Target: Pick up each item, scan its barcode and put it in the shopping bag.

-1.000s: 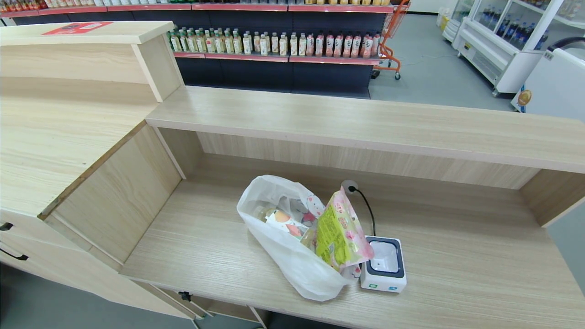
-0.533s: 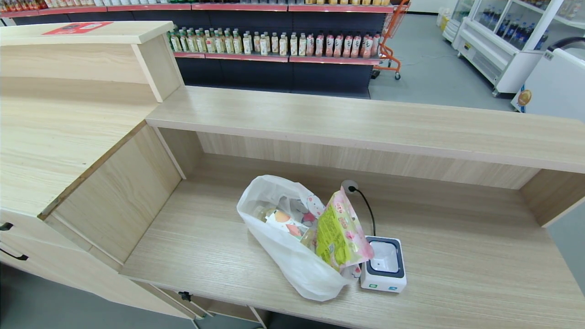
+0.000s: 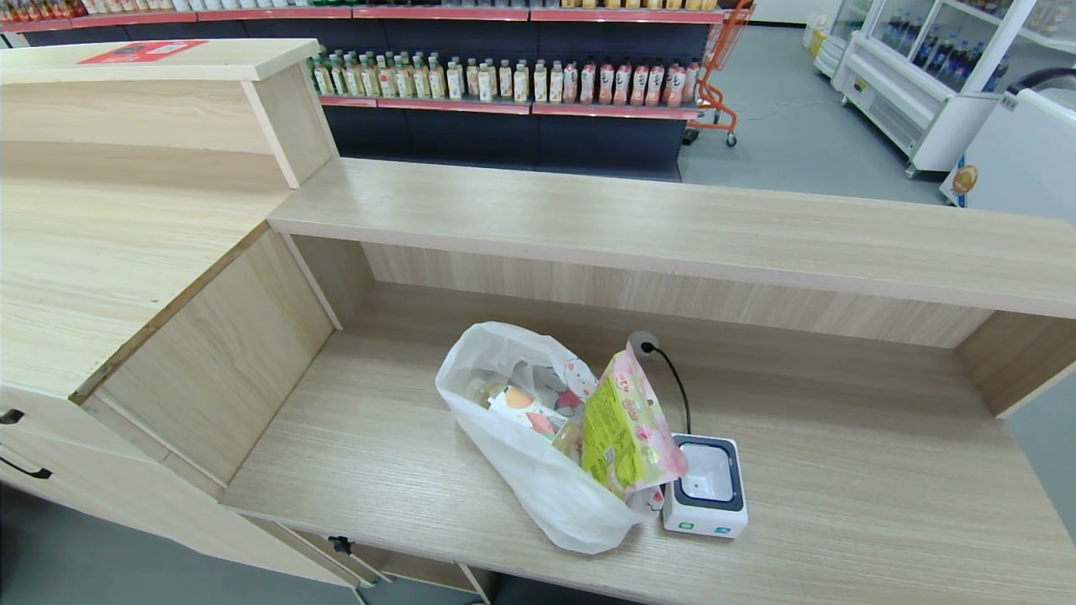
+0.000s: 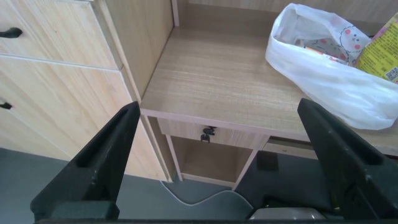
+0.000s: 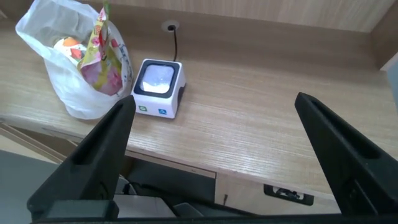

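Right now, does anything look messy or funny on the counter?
Just one thing: the green snack packet sticks out of the shopping bag, tilted and leaning toward the scanner. Nothing looks spilled or broken.

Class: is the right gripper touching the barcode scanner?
Apart. The right wrist view shows the barcode scanner back on the counter, beyond the right gripper's open fingers.

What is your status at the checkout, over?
Left pincer and right pincer open, empty. Shopping bag loaded, green snack pouch sticking out. Barcode scanner beside bag, nothing blocking.
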### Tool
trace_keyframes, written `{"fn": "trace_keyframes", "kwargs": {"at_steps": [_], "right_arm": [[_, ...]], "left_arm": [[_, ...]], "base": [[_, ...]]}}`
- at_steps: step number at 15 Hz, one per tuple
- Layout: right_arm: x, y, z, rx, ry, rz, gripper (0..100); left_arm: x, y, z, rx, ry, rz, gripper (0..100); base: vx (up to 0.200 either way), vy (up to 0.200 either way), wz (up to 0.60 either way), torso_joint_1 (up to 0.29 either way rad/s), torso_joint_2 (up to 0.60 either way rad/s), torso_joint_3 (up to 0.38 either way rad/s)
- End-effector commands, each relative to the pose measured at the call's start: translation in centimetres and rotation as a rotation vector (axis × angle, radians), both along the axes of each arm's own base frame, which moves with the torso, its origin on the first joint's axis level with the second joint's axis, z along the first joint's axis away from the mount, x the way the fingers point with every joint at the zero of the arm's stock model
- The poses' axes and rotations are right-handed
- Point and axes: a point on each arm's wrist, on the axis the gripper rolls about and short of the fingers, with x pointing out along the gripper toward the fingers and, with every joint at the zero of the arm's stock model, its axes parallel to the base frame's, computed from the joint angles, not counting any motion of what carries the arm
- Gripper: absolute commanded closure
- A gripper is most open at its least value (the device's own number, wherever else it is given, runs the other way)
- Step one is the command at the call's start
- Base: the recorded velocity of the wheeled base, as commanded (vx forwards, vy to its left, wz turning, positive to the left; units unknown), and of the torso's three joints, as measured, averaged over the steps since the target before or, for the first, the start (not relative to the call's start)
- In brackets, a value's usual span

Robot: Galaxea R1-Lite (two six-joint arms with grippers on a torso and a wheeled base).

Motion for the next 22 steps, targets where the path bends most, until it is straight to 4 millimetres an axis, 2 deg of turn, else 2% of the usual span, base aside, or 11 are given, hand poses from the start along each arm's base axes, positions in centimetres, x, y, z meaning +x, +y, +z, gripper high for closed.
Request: {"fn": "trace_keyframes", "kwargs": {"at_steps": [1,16,22], "right_arm": [[0.01,0.00,0.02,-0.001,0.001,0.001,0],[0.03,-0.05,0.03,0.022,-0.001,-0.022,0],[0.02,-0.05,0.03,0.022,-0.001,-0.020,0]], "left_arm": [[0.00,0.00,0.00,-0.001,0.000,0.000,0],[0.01,0.00,0.01,0.001,0.001,0.000,0],[0.01,0.00,0.01,0.001,0.001,0.000,0]], "base": [[0.000,0.000,0.00,0.000,0.00,0.000],[0.000,0.000,-0.04,0.000,0.00,0.000],[-0.167,0.000,0.00,0.007,0.00,0.002]]}}
